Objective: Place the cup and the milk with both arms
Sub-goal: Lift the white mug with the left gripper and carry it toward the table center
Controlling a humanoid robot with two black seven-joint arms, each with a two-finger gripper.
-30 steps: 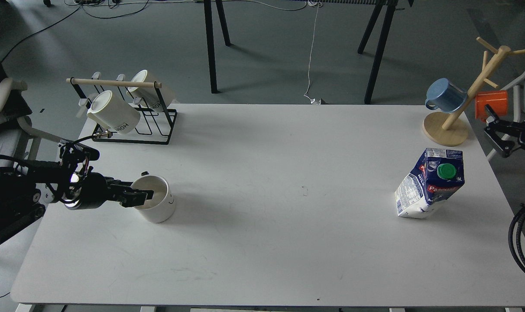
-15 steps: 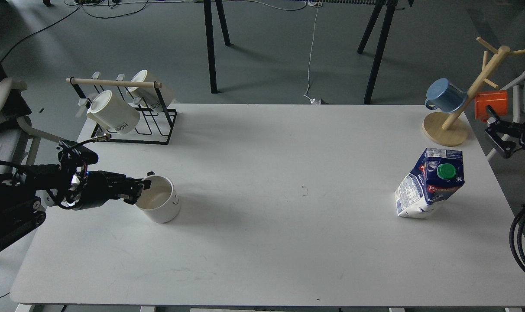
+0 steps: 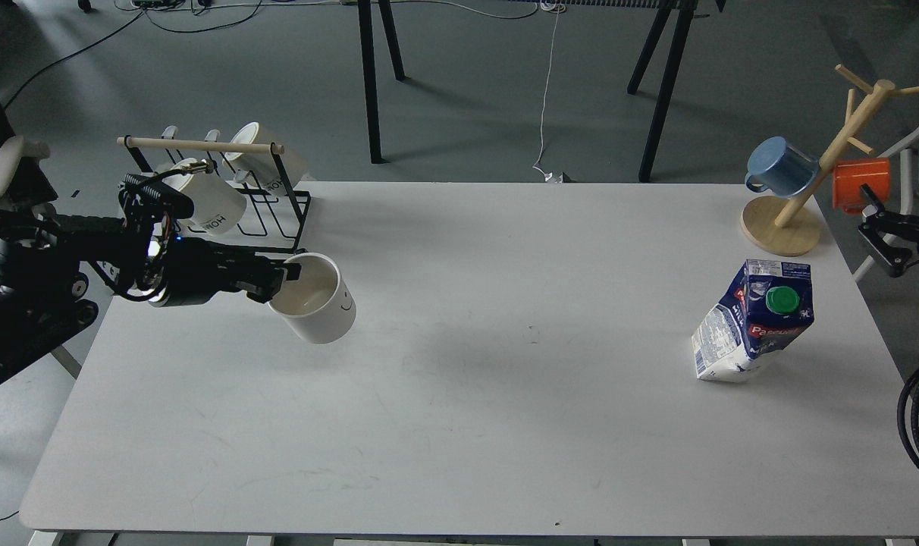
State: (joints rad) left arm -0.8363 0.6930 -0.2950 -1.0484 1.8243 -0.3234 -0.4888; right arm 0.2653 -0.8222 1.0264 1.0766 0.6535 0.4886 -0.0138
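The white cup (image 3: 319, 299) with a small black smile mark is tilted and lifted above the table at the left. My left gripper (image 3: 276, 280) is shut on the cup's near rim. The dented blue and white milk carton (image 3: 755, 322) with a green cap stands leaning at the right of the table (image 3: 459, 425). My right gripper (image 3: 880, 246) is beyond the table's right edge, above and to the right of the milk, apart from it; its two fingers look spread.
A black wire rack (image 3: 224, 189) with two cream "HOME" mugs stands at the back left, just behind my left arm. A wooden mug tree (image 3: 789, 216) with a blue mug (image 3: 779, 167) and an orange mug (image 3: 860, 184) stands at the back right.
My left gripper has raised the cup off the table and carried it up and to the right, tilting it. The right gripper has shifted slightly right. The milk has not moved.
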